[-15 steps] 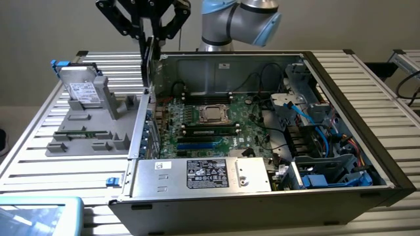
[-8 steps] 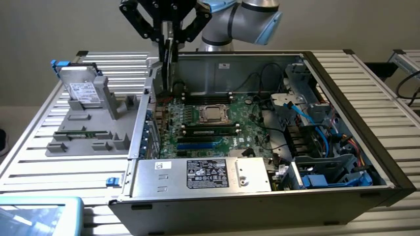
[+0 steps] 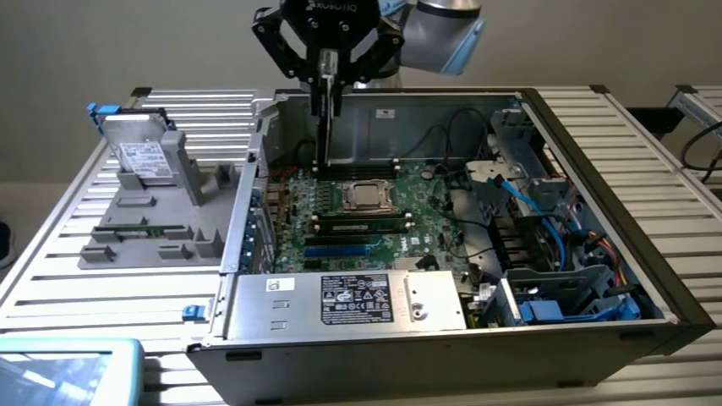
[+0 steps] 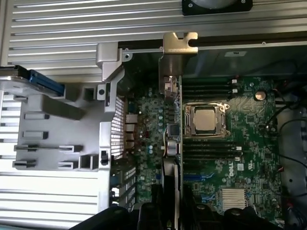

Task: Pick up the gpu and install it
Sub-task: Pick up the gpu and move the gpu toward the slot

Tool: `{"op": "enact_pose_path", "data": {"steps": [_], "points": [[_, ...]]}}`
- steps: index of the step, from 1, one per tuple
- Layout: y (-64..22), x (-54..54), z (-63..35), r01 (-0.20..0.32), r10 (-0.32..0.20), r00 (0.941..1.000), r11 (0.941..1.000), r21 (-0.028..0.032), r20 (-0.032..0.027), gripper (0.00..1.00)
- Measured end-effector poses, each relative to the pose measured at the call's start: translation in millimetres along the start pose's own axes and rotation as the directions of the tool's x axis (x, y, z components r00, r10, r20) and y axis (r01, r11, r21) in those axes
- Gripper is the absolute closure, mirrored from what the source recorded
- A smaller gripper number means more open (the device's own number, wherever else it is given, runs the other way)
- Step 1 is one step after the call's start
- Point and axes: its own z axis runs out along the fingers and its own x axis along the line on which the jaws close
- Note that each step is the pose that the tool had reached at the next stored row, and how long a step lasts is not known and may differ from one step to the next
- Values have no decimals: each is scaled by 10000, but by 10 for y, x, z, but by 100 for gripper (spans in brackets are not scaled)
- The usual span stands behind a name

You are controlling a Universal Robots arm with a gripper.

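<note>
1. We see soft, even overhead light in the exterior view, and the slatted table (image 3: 51,288) shines pale.
2. We find the computer case (image 3: 451,365) shadowed inside.
3. In the wrist view, the gpu (image 4: 173,86) bracket glares.

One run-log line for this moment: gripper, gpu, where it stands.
gripper: shut on gpu | gpu: upright, edge-down above motherboard inside open case | seated: cannot tell | hard drive: on fixture

Green motherboard (image 3: 423,245), black gpu (image 3: 326,127), blue-tabbed silver drive (image 3: 144,156).
</note>
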Motion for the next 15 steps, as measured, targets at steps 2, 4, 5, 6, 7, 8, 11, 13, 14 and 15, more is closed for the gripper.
{"op": "enact_pose_path", "data": {"steps": [2,4,5,6,7,8,11,13,14,15], "points": [[-2,-94,29,0,0,10000,10000,0,0,72],[-3,-187,57,-1,1,10000,10000,-1,0,72],[-4,-233,71,0,0,10000,10000,0,0,72],[-5,-279,85,0,0,10000,10000,0,0,72],[-6,-326,99,-1,1,10000,10000,-1,1,72],[-7,-372,113,0,0,10000,10000,-1,0,72],[-9,-509,155,-1,1,10000,10000,1,0,72],[-12,-564,187,0,0,10000,10000,1,-1,72],[-11,-576,205,0,0,10000,10000,1,-1,72],[-7,-584,223,0,0,10000,10000,1,-1,72]]}}
